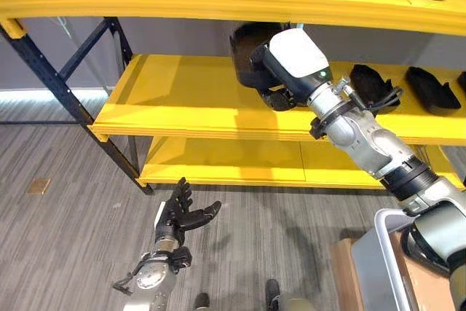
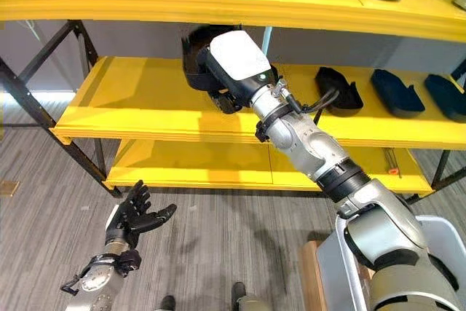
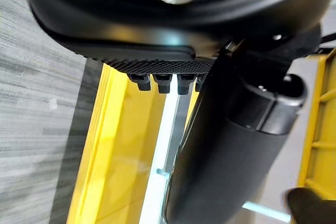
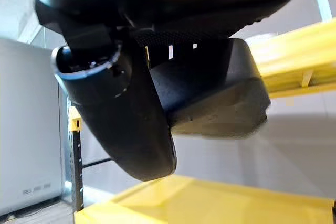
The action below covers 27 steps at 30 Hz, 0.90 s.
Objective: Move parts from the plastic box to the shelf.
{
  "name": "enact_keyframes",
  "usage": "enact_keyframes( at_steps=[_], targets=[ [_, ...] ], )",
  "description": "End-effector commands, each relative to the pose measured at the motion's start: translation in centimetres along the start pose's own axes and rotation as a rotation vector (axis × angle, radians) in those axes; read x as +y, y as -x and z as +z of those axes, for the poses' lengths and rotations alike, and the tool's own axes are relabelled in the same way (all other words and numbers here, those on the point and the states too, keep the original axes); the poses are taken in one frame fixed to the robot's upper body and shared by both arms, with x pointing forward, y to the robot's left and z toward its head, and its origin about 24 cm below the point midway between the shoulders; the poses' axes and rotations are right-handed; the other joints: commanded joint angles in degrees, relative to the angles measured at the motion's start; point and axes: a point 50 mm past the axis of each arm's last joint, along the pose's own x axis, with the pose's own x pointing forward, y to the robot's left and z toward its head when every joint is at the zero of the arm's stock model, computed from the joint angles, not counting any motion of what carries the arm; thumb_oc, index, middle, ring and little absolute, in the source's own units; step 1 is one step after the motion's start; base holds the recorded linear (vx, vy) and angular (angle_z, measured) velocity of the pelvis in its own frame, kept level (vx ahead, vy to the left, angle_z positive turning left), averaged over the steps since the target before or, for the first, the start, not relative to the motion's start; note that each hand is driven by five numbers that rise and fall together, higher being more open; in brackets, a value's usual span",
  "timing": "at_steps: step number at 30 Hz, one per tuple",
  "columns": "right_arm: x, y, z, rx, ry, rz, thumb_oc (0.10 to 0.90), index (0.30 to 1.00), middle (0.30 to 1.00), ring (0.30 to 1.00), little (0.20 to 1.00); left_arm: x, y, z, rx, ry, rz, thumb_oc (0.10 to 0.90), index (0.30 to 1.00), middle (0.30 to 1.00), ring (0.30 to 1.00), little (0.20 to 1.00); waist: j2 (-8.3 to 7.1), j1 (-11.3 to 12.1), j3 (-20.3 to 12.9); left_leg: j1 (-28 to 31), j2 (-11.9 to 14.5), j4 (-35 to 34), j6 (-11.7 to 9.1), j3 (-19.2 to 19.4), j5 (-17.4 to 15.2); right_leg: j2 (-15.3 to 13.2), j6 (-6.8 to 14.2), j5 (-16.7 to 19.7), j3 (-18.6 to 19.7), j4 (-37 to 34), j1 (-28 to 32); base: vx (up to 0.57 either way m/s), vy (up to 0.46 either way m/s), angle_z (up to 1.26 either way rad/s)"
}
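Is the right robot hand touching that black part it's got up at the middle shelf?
Touching. In the right wrist view the right robot hand has its thumb pressed against the black part, with no gap between them; the part hangs above the yellow shelf.

- At twelve o'clock we face a yellow rack [image 1: 196,100] on dark blue legs [image 1: 44,71].
- Grey wood-grain floor [image 1: 65,238] lies below; grey wall [image 1: 58,56] behind.

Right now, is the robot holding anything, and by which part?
Yes. The right hand grips a black part over the middle shelf, though where exactly is hidden. The left hand holds nothing.
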Motion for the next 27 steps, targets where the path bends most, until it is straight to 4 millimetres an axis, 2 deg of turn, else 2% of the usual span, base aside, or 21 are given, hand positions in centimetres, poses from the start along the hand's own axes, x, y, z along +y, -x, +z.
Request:
enact_keyframes(
  at_steps=[1,2,3,4,5,7,8,9,10,13,16,20,22,27],
  targets=[
    [-8.6,-2.1,2.8,-0.156,0.041,-0.306,0.4,0.3,0.3,0.3,0.3,-1.5,-0.4,3.6,-0.198,0.065,-0.088,0.9,1.0,1.0,1.0,1.0,2.76,0.0,2.4,-4.7,-2.3,9.9,5.2,-2.2,12.2,-3.4,7.5,3.2,3.3,-13.2,10.0,0.03,-0.067,0.49],
    [-8.5,-1.9,2.3,-0.138,0.05,-0.301,0.4,0.3,0.3,0.3,0.3,-1.4,-0.4,3.4,-0.187,0.071,-0.085,0.9,1.0,1.0,1.0,1.0,2.84,-0.2,2.2,-5.8,-0.3,6.1,4.4,-1.2,12.1,-3.5,7.8,2.6,3.0,-13.0,10.3,0.16,-0.021,0.56],
    [-8.6,-1.7,1.8,-0.12,0.056,-0.304,0.4,0.3,0.3,0.3,0.3,-1.2,-0.4,3.1,-0.173,0.063,-0.079,0.9,1.0,1.0,1.0,1.0,3.46,-0.3,2.2,-4.6,3.4,-7.2,2.9,0.3,13.0,-3.1,8.3,1.4,3.1,-12.2,10.7,0.22,0.122,0.37],
    [-8.6,-1.7,1.8,-0.117,0.057,-0.308,0.4,0.3,0.3,0.3,0.3,-1.1,-0.5,3.2,-0.179,0.054,-0.079,0.9,1.0,1.0,1.0,1.0,4.09,-0.3,2.6,-5.5,5.1,-12.9,2.0,1.4,15.5,-2.6,8.5,0.6,3.1,-11.7,11.1,0.23,0.135,0.31],
    [-8.4,-1.6,1.8,-0.119,0.045,-0.309,0.4,0.3,0.3,0.3,0.3,-1.3,-0.6,3.1,-0.174,0.046,-0.086,0.9,1.0,1.0,1.0,1.0,4.76,-0.5,3.2,-7.4,6.2,-17.5,0.8,4.6,18.3,-2.4,8.3,-0.3,2.3,-10.6,11.7,0.11,0.07,0.11],
    [-8.4,-1.5,1.7,-0.115,0.049,-0.305,0.4,0.3,0.3,0.3,0.3,-1.5,-0.6,3.1,-0.17,0.041,-0.095,0.9,1.0,1.0,1.0,1.0,4.73,-0.1,3.4,-7.0,6.5,-19.4,0.6,6.4,19.5,-2.4,8.2,-0.9,2.0,-9.0,11.7,0.1,0.034,0.1],
    [-8.3,-1.4,1.8,-0.118,0.052,-0.305,0.4,0.3,0.3,0.3,0.3,-1.5,-0.7,3.1,-0.168,0.03,-0.1,0.9,1.0,1.0,1.0,1.0,4.96,-0.1,3.5,-6.9,6.8,-19.3,0.3,6.9,20.1,-2.3,8.4,-1.1,1.8,-8.4,12.0,0.13,0.103,-0.13],
    [-7.9,-1.2,1.7,-0.11,0.076,-0.291,0.4,0.3,0.3,0.3,0.3,-1.4,-0.6,2.9,-0.159,0.032,-0.095,0.9,1.0,1.0,1.0,1.0,5.22,0.2,3.2,-4.5,6.4,-19.2,1.2,4.8,17.8,-2.1,9.0,-2.0,3.0,-7.4,12.2,0.14,0.142,-0.33],
    [-7.7,-0.9,1.3,-0.099,0.081,-0.287,0.4,0.3,0.3,0.3,0.3,-1.2,-0.5,2.8,-0.156,0.03,-0.091,0.9,1.0,1.0,1.0,1.0,5.45,-0.3,2.7,-3.6,6.8,-19.7,1.0,4.7,17.1,-2.2,9.1,-2.4,3.8,-7.7,12.6,0.13,0.175,-0.41],
    [-7.7,-0.1,0.2,-0.057,0.093,-0.274,0.4,0.3,0.3,0.3,0.3,-1.9,-0.7,2.8,-0.156,0.02,-0.117,0.9,1.0,1.0,1.0,1.0,4.7,-0.7,1.4,-4.6,6.5,-15.8,0.6,5.3,15.0,-4.4,9.8,-2.7,3.8,-10.0,14.6,0.14,0.176,-0.47],
    [-7.6,0.5,-0.3,-0.035,0.09,-0.276,0.4,0.3,0.3,0.3,0.3,-1.9,-0.7,2.6,-0.145,0.001,-0.119,0.9,1.0,1.0,1.0,1.0,3.81,-0.7,0.5,-4.9,4.8,-12.9,1.5,5.8,11.0,-7.8,11.7,-0.9,4.8,-15.0,17.7,0.13,0.193,-0.04],
    [-7.4,0.7,-0.5,-0.025,0.081,-0.276,0.4,0.3,0.3,0.3,0.3,-2.0,-0.8,2.8,-0.15,-0.01,-0.126,0.9,1.0,1.0,1.0,1.0,3.2,-0.7,0.2,-5.4,3.9,-10.9,1.8,6.9,9.2,-9.5,12.6,0.1,5.1,-16.7,18.4,0.05,0.119,-0.22],
    [-7.0,0.9,-0.4,-0.018,0.055,-0.281,0.4,0.3,0.3,0.3,0.3,-1.9,-1.0,2.8,-0.149,-0.024,-0.12,0.9,1.0,1.0,1.0,1.0,2.63,-1.2,-0.4,-5.7,2.9,-9.3,2.1,7.7,7.3,-11.4,13.5,1.5,6.0,-18.5,18.8,0.07,0.153,-0.18],
    [-6.5,1.0,0.0,-0.024,0.038,-0.28,0.4,0.3,0.3,0.3,0.3,-1.8,-1.2,2.9,-0.151,-0.027,-0.109,0.9,1.0,1.0,1.0,1.0,2.15,-1.9,-1.6,-5.1,2.2,-9.3,2.6,8.5,5.9,-13.0,14.5,3.0,6.6,-20.5,19.4,0.06,0.085,0.01]
  ],
)
